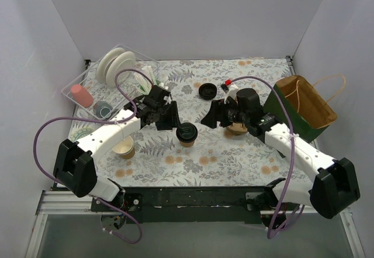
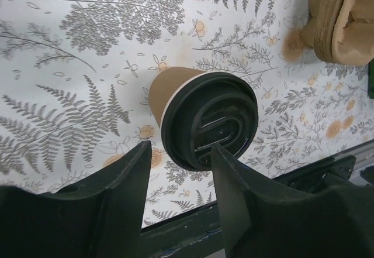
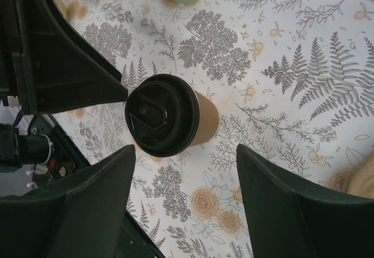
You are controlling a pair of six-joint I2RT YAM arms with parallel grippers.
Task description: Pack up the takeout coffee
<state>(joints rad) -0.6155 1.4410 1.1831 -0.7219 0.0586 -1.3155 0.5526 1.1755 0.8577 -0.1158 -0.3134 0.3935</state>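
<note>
Jaws spread on both sides: left gripper [image 2: 180,148] open just beside the takeout coffee [image 1: 187,133], upright on the table [image 1: 245,152]. Right gripper [image 3: 184,152] frames it, while the paper bag [image 1: 304,109] stands upright.

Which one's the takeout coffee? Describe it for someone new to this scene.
On the floral table, look at the middle, left of the paper bag. The coffee is the small brown cup standing there; unlike the open cup to its left, it wears a black lid.
</note>
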